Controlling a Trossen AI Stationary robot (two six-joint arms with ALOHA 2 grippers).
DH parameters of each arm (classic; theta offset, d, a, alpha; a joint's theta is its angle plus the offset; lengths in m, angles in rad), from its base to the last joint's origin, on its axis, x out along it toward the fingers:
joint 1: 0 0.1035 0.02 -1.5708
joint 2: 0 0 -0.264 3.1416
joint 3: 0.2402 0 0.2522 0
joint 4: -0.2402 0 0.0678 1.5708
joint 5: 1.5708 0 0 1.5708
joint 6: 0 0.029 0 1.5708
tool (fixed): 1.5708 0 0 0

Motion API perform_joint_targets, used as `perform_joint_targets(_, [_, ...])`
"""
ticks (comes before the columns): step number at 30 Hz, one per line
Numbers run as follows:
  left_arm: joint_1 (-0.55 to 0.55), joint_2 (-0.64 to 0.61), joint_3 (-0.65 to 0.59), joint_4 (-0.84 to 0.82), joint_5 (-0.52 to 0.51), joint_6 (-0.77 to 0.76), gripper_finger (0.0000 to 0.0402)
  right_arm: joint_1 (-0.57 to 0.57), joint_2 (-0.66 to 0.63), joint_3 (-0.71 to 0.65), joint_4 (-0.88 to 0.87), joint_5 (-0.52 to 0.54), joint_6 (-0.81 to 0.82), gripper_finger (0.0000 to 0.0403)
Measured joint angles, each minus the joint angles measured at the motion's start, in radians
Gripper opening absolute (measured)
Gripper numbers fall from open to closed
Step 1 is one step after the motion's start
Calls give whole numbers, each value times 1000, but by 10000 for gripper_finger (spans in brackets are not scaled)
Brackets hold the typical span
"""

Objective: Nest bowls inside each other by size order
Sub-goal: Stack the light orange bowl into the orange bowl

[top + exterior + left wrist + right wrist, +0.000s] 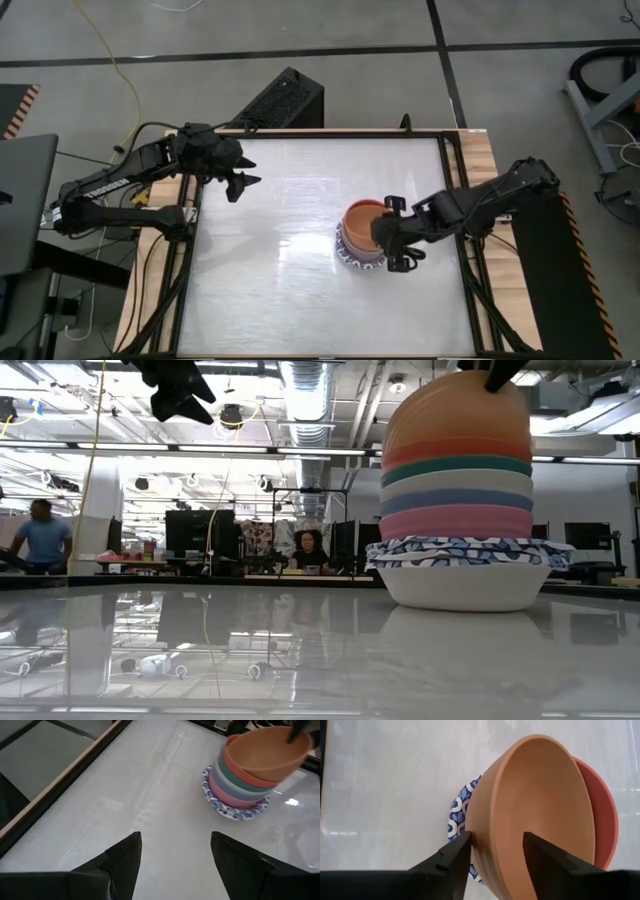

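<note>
right gripper (495, 852) open around the orange bowl's (535, 815) rim, not pinching. orange bowl tilted on top of the bowl stack (362, 245), right of table (260, 280) middle. might slide off if bumped. left gripper (238, 170) open, empty, far left.

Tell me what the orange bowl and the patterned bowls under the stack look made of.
Orange bowl: likely plastic, with a matte, even colour and no sharp glints. Patterned bowls: possibly melamine or glazed ceramic, with a printed blue-and-white rim and smooth white body; the look leaves it open.
</note>
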Motion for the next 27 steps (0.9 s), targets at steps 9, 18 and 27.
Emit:
perform_joint_targets(9, [0,0,0,0,13,-4,228,-18,-13,0,4,-4,1,235])
perform_joint_targets(18, [0,0,0,-2,11,-7,228,9,-63,90,28,28,9,221])
perform_joint_targets(27, [0,0,0,-40,-11,-9,228,98,-71,88,41,260,136,74])
